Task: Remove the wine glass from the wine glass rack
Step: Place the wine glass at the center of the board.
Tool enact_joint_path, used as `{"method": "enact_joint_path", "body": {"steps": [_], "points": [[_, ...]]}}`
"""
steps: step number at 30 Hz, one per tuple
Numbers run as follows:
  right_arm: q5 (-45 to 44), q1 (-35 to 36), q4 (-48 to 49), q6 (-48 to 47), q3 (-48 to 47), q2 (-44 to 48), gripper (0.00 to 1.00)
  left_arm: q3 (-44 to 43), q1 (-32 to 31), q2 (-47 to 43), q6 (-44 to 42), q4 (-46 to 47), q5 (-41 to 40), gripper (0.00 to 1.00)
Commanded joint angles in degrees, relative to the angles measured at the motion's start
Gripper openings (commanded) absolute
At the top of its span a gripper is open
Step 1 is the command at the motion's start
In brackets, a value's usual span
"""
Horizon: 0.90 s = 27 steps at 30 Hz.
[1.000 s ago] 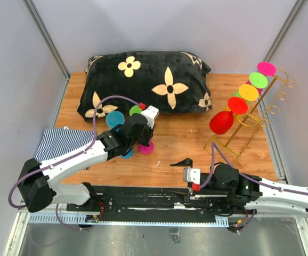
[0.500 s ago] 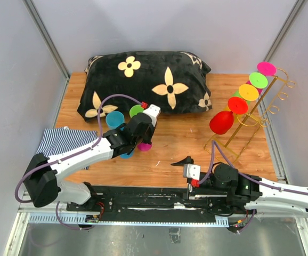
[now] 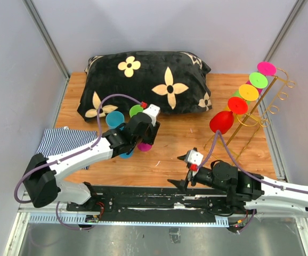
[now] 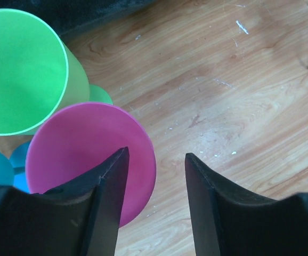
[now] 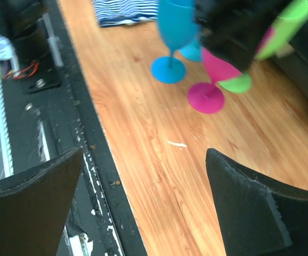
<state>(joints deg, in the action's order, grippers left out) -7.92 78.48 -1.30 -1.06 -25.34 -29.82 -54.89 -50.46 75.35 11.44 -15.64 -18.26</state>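
Observation:
The gold wire wine glass rack (image 3: pixel 261 113) stands at the right edge of the table. Several coloured wine glasses hang on it, the red one (image 3: pixel 221 122) lowest. Off the rack, a pink wine glass (image 3: pixel 144 146) (image 4: pixel 90 154) stands upright on the wood beside a green one (image 4: pixel 23 72) and a blue one (image 3: pixel 114 118). My left gripper (image 4: pixel 155 160) hovers just over the pink glass, open; its left finger overlaps the rim and part of the glass and bare wood show between the jaws. My right gripper (image 3: pixel 179 170) (image 5: pixel 143 154) is wide open and empty over the table's near edge.
A black flowered pillow (image 3: pixel 143 80) lies along the back of the table. A striped cloth (image 3: pixel 63 141) lies at the left front. The black base rail (image 5: pixel 63 106) runs along the near edge, under my right gripper.
My left gripper has opened and let go of the pink glass. My right arm has turned its open gripper toward the left.

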Motion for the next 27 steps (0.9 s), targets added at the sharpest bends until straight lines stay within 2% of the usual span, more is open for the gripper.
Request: {"method": "enact_joint_path", "body": {"steps": [1, 5, 8, 13, 17, 20, 24, 27], "points": [[-18.6, 0.7, -8.9, 16.2, -7.2, -2.4, 0.98, -1.2, -0.4, -4.1, 0.2, 0.4, 0.9, 0.56], [-18.8, 0.7, -13.8, 17.1, -12.9, -6.5, 0.98, 0.7, -0.4, -8.7, 1.2, 2.2, 1.9, 0.72], [-22.0, 0.7, -13.5, 16.1, -16.2, -8.5, 0.98, 3.8, -0.4, -13.0, 1.9, 6.1, 3.4, 0.84], [-22.0, 0.7, -13.6, 7.3, -25.2, -11.0, 0.98, 5.7, -0.4, -19.6, 3.5, 6.2, 5.4, 0.89], [-28.0, 0.7, -15.6, -1.2, -34.6, -11.9, 0.98, 7.2, -0.4, -27.4, 4.5, 3.2, 3.7, 0.98], [-23.7, 0.7, -16.0, -11.0, -39.9, -11.3, 0.98, 8.7, -0.4, -32.7, 5.4, 1.3, 4.4, 1.00], [-34.1, -0.2, -19.0, -18.8, -47.3, -15.1, 0.98, 10.6, -0.4, -38.4, 8.0, -0.6, 3.4, 1.00], [-36.9, -6.9, -27.9, -17.7, -55.3, -22.0, 0.98, 12.4, -0.4, -41.3, 8.6, -1.0, 1.0, 1.00]]}}
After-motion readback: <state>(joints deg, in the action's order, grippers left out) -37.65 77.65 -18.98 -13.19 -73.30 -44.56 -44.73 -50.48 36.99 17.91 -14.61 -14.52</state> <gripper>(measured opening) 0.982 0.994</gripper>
